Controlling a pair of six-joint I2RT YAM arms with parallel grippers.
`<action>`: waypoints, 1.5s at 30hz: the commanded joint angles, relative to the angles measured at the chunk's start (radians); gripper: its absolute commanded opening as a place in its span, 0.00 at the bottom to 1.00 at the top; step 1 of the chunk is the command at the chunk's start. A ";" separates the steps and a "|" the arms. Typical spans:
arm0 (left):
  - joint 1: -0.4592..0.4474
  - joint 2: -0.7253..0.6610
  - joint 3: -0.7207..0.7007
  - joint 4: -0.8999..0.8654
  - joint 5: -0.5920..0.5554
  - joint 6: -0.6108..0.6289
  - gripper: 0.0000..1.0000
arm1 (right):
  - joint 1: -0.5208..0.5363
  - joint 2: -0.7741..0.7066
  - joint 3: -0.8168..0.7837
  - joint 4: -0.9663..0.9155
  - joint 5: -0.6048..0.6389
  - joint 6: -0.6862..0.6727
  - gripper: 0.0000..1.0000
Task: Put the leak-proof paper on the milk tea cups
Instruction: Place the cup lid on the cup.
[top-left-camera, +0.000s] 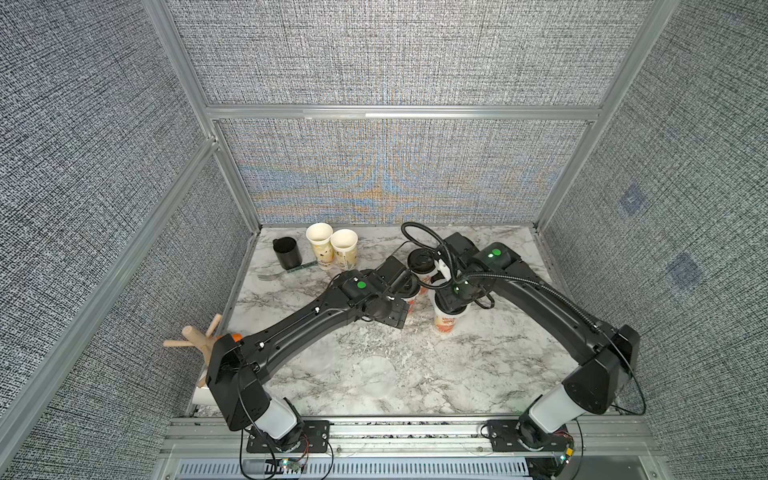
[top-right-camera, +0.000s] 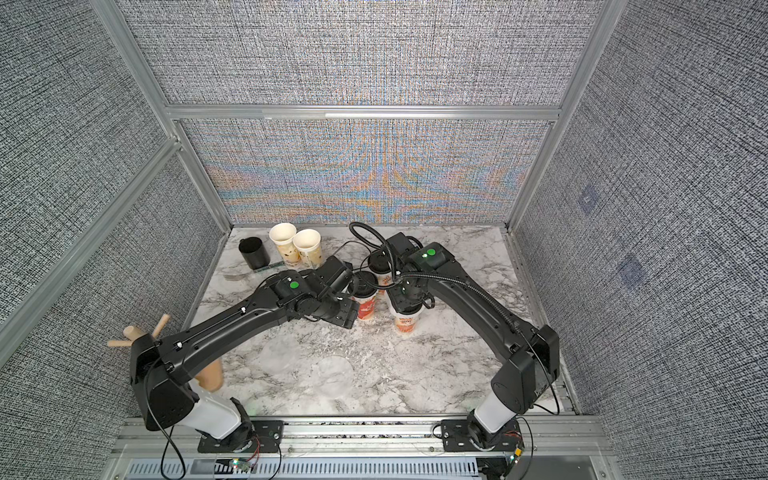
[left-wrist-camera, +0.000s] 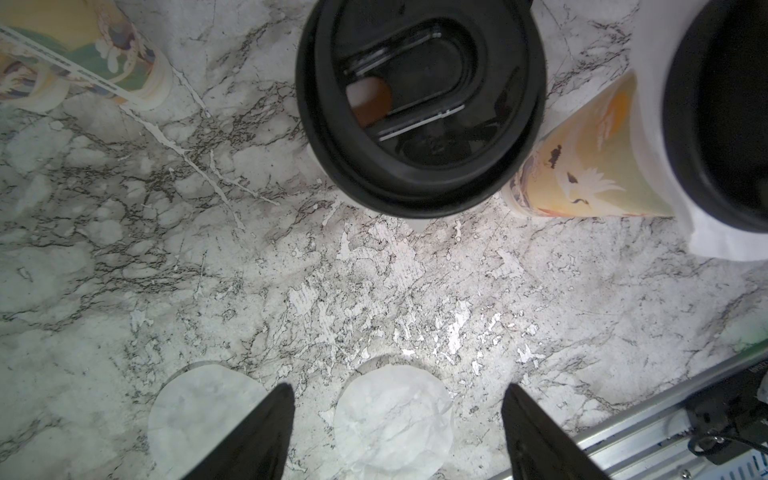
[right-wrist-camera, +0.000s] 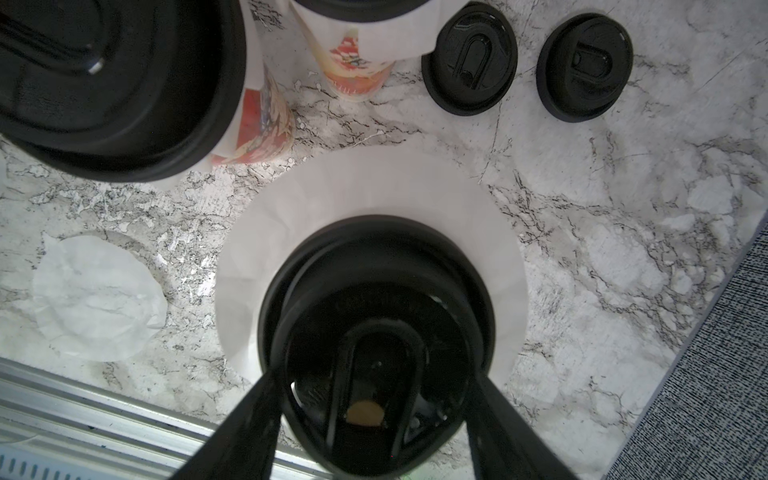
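Observation:
Two open milk tea cups (top-left-camera: 320, 245) (top-left-camera: 345, 249) stand at the back left. Three more cluster mid-table wearing black lids. My right gripper (right-wrist-camera: 374, 374) is shut on the black lid (right-wrist-camera: 374, 291) of the nearest cup (top-left-camera: 444, 322), and a white sheet of leak-proof paper (right-wrist-camera: 374, 195) flares out under that lid. My left gripper (left-wrist-camera: 397, 388) hangs open and empty high above the table, beside another lidded cup (left-wrist-camera: 419, 104). Two loose paper sheets (left-wrist-camera: 392, 419) (left-wrist-camera: 195, 415) lie flat on the marble below it, faint in both top views (top-left-camera: 376, 370) (top-right-camera: 332, 374).
A black mug (top-left-camera: 287, 251) and a fork (top-left-camera: 270, 275) sit at the back left. A wooden peg stand (top-left-camera: 199, 336) rises by the left arm's base. Two spare black lids (right-wrist-camera: 469, 58) (right-wrist-camera: 584, 66) lie on the marble. An aluminium rail (top-left-camera: 415, 428) edges the front.

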 joint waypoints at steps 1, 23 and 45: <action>0.000 -0.005 -0.001 -0.011 -0.006 0.002 0.80 | 0.002 -0.002 -0.006 0.008 0.010 -0.005 0.62; 0.000 0.001 0.003 -0.014 -0.002 0.001 0.81 | -0.004 -0.023 -0.031 0.013 0.017 -0.001 0.63; 0.000 0.001 0.007 -0.018 0.001 0.003 0.81 | -0.012 -0.021 -0.003 0.010 0.024 0.002 0.78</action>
